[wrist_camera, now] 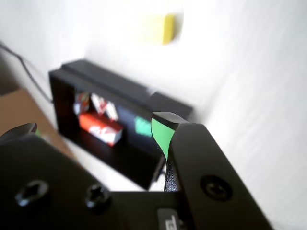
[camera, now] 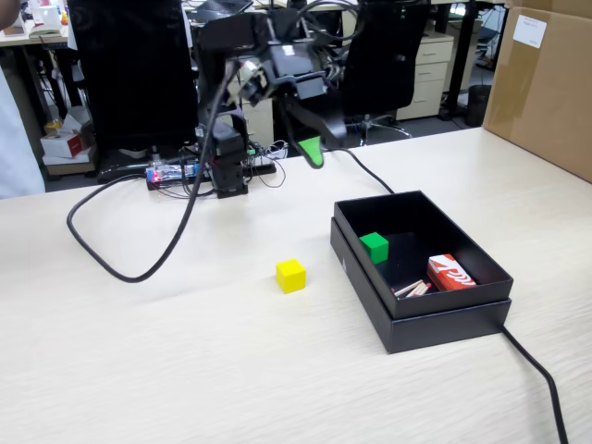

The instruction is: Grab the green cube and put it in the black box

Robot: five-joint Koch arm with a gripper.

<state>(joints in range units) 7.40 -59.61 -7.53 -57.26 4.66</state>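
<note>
— Two cubes in sight: the green cube (camera: 375, 246) already sits inside the black box (camera: 462, 319), near its far-left corner, and the yellow cube (camera: 290, 275) is out on the surface (camera: 166, 361).

— And the hand (camera: 314, 148)?

— Raised well above the surface behind the box, holding nothing. In the wrist view its two tips stand apart, so I'd call it open.

— What's left, then?

— Little, I'd judge. Pull back high and clear of the box walls without nudging anything.

— Anything in the way?

— A red-and-white packet (camera: 450, 273) shares the box, a black cable (camera: 120, 268) loops across the surface, and a brown carton (camera: 546, 83) stands at the right.
</note>
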